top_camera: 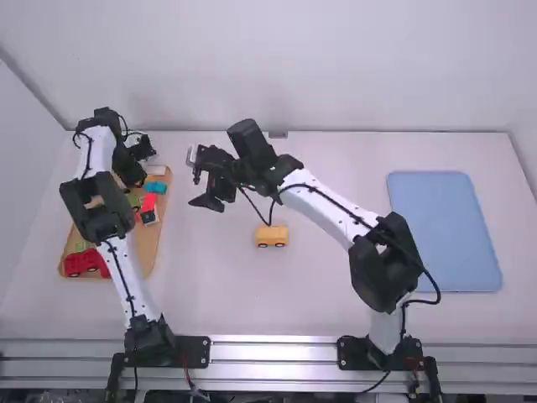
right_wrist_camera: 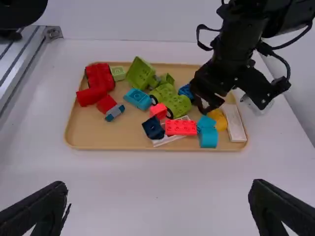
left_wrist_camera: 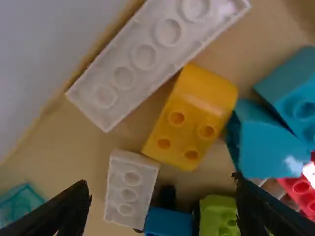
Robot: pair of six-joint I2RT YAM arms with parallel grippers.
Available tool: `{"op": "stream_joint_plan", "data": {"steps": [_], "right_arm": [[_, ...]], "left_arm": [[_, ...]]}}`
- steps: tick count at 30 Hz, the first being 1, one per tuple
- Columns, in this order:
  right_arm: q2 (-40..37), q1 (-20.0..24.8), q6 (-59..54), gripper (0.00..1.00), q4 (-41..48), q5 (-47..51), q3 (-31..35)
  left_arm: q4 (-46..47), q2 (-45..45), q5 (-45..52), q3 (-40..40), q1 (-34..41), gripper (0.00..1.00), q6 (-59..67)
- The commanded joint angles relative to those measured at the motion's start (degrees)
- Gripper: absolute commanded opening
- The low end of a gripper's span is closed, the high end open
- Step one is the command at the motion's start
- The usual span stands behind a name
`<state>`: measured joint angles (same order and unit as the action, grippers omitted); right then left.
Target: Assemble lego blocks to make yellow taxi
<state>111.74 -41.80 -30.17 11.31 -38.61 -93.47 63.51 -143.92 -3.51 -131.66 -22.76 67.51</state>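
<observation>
"Count's on! One wooden tray (right_wrist_camera: 88, 130), one blue mat (top_camera: 445, 231)!"

"Yellow pieces?"

"Two! One wheeled piece (top_camera: 271, 238) on the table (top_camera: 336, 302), one yellow block (left_wrist_camera: 197, 91) in the tray!"

"And white?"

"Long block (left_wrist_camera: 140, 61), short block (left_wrist_camera: 130, 189), flat plate (right_wrist_camera: 170, 139): three! Teal blocks (right_wrist_camera: 138, 98), three in the right wrist view!"

"Greens (right_wrist_camera: 140, 73)?"

"Too bunched to call!"

On the tan tray (right_wrist_camera: 106, 140), a yellow block (left_wrist_camera: 191, 118) and long white block (left_wrist_camera: 156, 53) are seen; off it, a black-wheeled yellow car (top_camera: 271, 233) and pale-blue mat (top_camera: 445, 231).
</observation>
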Motion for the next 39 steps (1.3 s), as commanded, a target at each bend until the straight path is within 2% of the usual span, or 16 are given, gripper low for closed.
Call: {"op": "stream_joint_plan", "data": {"steps": [1,6,12,15,22,26,29,30,34,39], "right_arm": [[0.0,-0.2,0.4,0.98,-0.1,-0.3,-1.7],[0.0,-0.3,0.4,0.98,-0.2,-0.3,-1.7],[0.0,-0.3,0.4,0.98,-0.6,-0.3,-1.7],[0.0,-0.3,0.4,0.98,-0.5,-0.3,-1.7],[0.0,-0.3,0.5,0.98,-0.3,-0.3,-1.7],[0.0,-0.2,1.9,0.98,-0.3,-0.3,-1.7],[0.0,-0.3,1.9,0.98,-0.1,-0.3,-1.7],[0.0,-0.3,1.9,0.98,-0.1,-0.3,-1.7],[0.0,-0.3,1.9,0.98,-0.1,-0.3,-1.7],[0.0,-0.2,1.9,0.98,-0.1,-0.3,-1.7]], "left_arm": [[0.0,-1.2,0.4,1.0,0.0,0.76,9.0],[-1.7,-1.2,0.9,3.7,-0.1,0.71,9.5],[-5.3,-1.2,-0.3,7.8,0.3,0.53,9.3],[-4.8,-1.2,0.1,8.0,0.3,0.49,8.9],[-4.9,-1.2,5.9,8.0,0.3,0.48,9.5],[-8.2,-1.2,5.9,8.0,0.3,0.54,5.8],[-7.9,-1.2,7.3,8.0,0.3,0.54,5.8],[-6.8,-1.2,7.8,8.0,0.3,0.50,6.9],[-6.6,-1.2,6.2,8.0,0.2,0.46,5.7],[-6.8,-1.2,3.9,8.0,0.2,0.32,3.8]]}}
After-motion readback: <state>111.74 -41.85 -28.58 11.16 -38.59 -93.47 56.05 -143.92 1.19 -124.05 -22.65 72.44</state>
